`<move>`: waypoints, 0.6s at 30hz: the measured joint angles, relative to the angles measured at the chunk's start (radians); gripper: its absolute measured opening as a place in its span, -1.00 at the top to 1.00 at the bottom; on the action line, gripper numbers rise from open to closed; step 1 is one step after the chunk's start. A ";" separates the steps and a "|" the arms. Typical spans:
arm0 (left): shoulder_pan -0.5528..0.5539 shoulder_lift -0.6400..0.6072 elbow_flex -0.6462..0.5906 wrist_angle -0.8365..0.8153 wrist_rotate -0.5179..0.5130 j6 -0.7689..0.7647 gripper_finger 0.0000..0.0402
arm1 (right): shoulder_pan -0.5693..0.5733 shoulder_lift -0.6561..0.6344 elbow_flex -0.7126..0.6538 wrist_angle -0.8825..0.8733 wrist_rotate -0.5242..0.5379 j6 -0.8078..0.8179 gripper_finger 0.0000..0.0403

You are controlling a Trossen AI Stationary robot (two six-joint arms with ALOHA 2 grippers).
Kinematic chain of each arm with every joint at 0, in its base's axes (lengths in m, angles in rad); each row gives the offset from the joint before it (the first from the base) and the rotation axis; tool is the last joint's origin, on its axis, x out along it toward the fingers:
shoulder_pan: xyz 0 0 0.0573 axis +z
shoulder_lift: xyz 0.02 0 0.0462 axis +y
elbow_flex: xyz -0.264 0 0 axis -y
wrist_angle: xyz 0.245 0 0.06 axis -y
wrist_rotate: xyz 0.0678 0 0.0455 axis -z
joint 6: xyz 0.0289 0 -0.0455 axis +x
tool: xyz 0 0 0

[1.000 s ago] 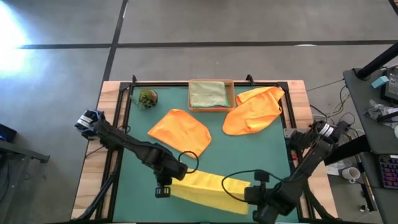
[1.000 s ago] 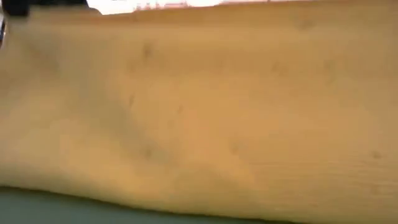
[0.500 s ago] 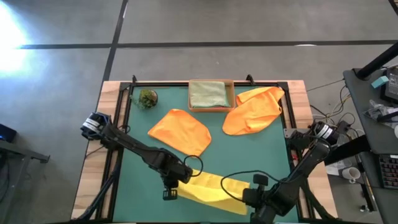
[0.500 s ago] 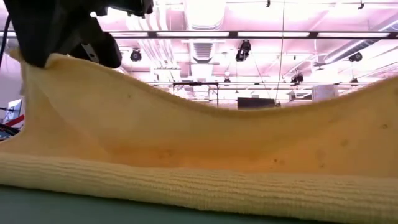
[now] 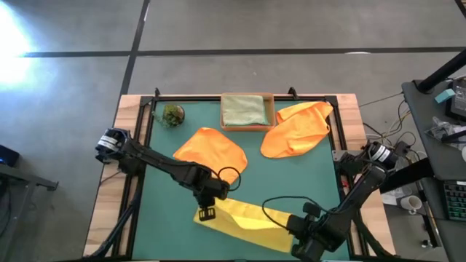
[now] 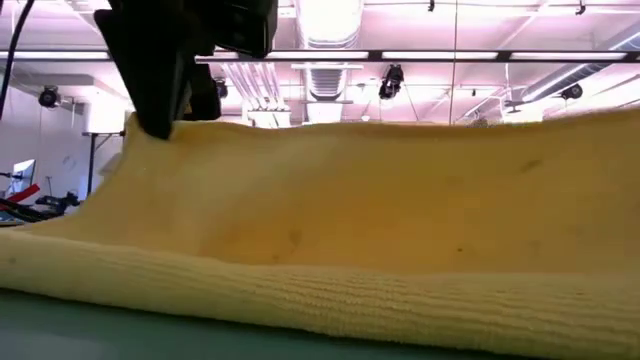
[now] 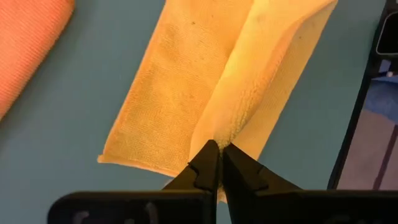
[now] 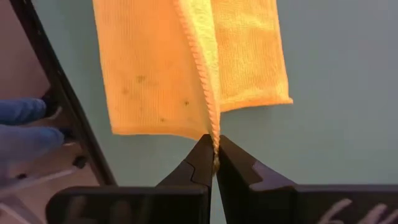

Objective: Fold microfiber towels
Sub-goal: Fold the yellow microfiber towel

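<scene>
- Since the earlier frames, the left tool (image 5: pixel 207 212) had carried its edge of the yellow towel (image 5: pixel 251 224) rightward and up the high view, and the lifted fold had dropped enough in the low view to show the ceiling behind it.
- The left tool's fingers were pressed together, pinching a raised ridge of the yellow towel (image 7: pixel 211 93) at its left end.
- The right tool (image 5: pixel 304 234), at the lower right of the high view, was likewise clamped on the towel's hemmed edge (image 8: pixel 205 81).
- The yellow towel lay as a long band across the lower middle of the green mat (image 5: pixel 291 182).
- Two orange towels (image 5: pixel 212 152) (image 5: pixel 297 129) lay above it, apart.
- A pale sage green towel (image 5: pixel 243 110) sat folded in the cardboard tray (image 5: pixel 271 109) at the counter's top edge.
</scene>
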 joint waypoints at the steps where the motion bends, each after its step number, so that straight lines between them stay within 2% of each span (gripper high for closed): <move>1: 0.006 0.000 0.000 -0.001 0.000 -0.001 1.00 | 0.000 -0.003 0.000 -0.003 -0.001 0.013 0.96; 8: 0.064 0.036 -0.011 -0.004 -0.033 -0.057 1.00 | -0.031 -0.007 -0.008 -0.045 -0.027 0.137 0.96; 18: 0.066 0.060 -0.011 -0.002 -0.027 -0.050 0.97 | -0.061 0.001 -0.035 0.000 -0.031 0.178 0.96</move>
